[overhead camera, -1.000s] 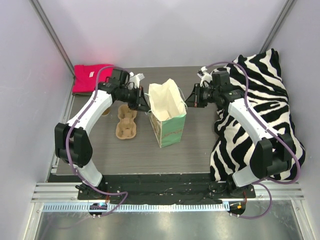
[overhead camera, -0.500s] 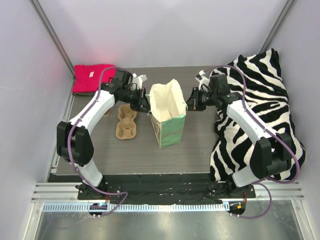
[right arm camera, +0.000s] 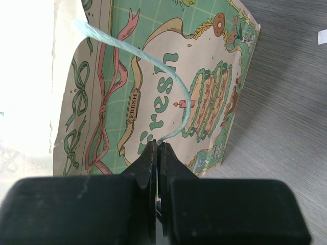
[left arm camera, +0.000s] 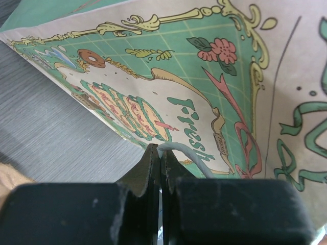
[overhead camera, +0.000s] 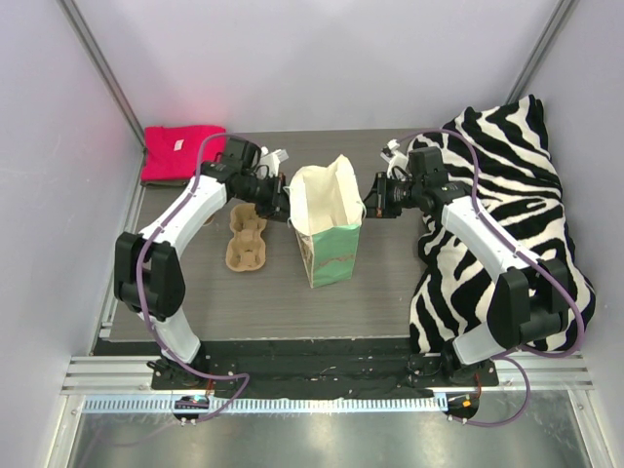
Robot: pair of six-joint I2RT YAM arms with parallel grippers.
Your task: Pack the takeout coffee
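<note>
Top external view: left gripper (overhead camera: 285,212) pinches left handle (left arm camera: 190,154), right gripper (overhead camera: 369,207) pinches right handle (right arm camera: 153,62) of paper bag (overhead camera: 331,255). Coffee cup not visible anywhere. Risk: harder pull tears handle, topples bag.

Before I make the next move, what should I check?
1. The bag upright: ok.
2. Its mouth open: ok.
3. The left hand shut on handle: ok.
4. The right hand shut on other handle: ok.
5. The cup located: cannot tell, none in view.
</note>
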